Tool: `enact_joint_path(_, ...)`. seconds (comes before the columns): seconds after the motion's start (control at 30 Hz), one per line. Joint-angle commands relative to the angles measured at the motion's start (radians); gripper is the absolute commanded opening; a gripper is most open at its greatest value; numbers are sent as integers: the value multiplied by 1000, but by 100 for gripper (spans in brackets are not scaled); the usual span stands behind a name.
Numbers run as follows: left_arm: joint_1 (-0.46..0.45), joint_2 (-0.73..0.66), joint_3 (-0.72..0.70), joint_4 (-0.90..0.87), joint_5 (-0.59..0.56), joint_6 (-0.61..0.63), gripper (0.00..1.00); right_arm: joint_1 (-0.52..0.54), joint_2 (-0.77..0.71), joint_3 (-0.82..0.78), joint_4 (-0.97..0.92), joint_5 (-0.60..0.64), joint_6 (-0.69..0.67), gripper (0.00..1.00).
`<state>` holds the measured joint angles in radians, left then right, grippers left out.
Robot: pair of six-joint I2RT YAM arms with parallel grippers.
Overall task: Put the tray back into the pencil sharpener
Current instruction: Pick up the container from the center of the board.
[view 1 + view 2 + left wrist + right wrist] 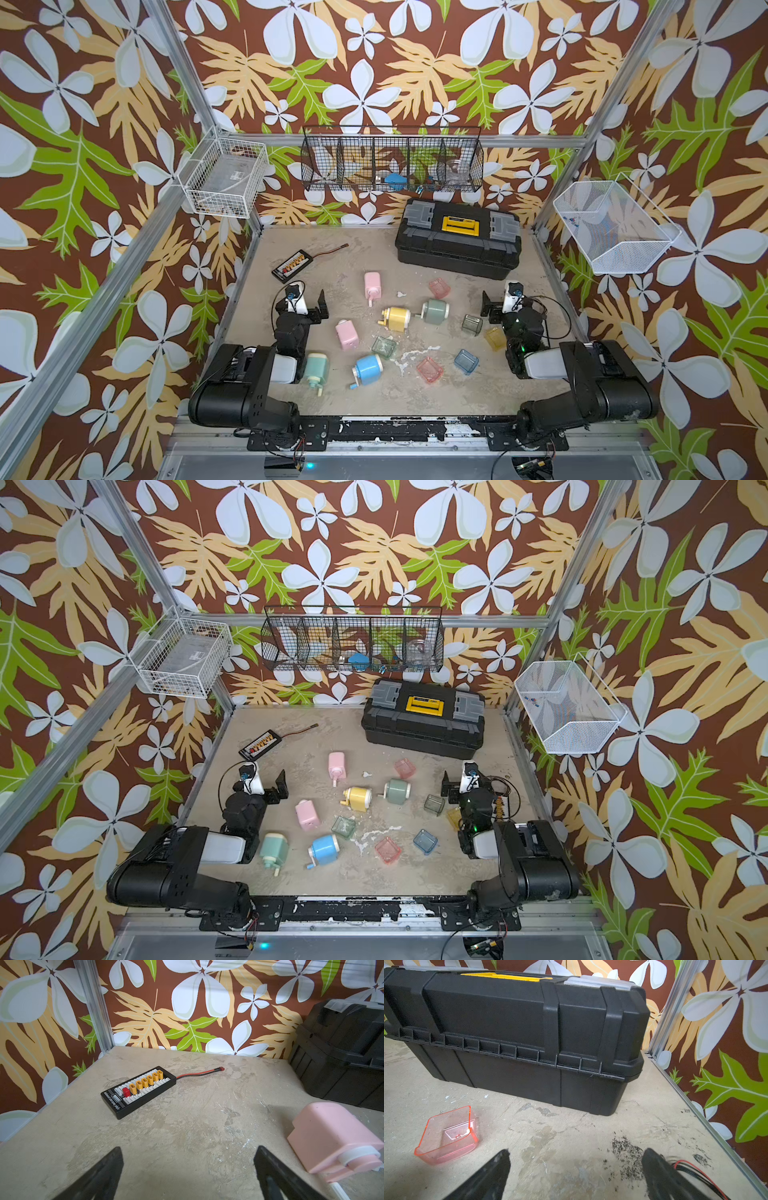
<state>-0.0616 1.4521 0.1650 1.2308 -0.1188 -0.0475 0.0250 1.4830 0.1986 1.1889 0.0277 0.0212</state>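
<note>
With left gripper (pixel 189 1169) and right gripper (pixel 576 1169) jaws wide apart and empty, the pink tray (pixel 446 1136) lies on the worktop (pixel 571 1126) near the toolbox (pixel 508 1022); judged light, thin-walled and slick, pinch it gently across opposite walls.

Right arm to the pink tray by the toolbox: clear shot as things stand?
Likely yes. The right tool is open and empty. The pink tray sits upright, close ahead of it and off to one side, apart from the toolbox, with nothing lying between tool and tray.
</note>
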Motion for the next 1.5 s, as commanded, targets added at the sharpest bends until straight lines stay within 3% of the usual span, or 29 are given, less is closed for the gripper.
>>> enact_joint_path(0.0,1,-2,0,36,6,9,100,0,-1,1,36,0,-1,100)
enact_joint_path(0.5,3,0,3,29,10,10,100,-4,0,4,34,-8,3,100)
enact_joint_path(0.87,2,-28,-14,43,3,9,98,-48,-13,-10,56,-81,35,100)
enact_joint_path(1.2,3,-323,-29,-166,1,20,98,-50,-297,36,-307,1,46,100)
enact_joint_path(1.3,2,-427,-16,-261,27,42,98,-49,-421,21,-394,29,123,100)
enact_joint_path(1.47,2,-574,34,-421,170,42,97,-48,-558,137,-787,47,329,100)
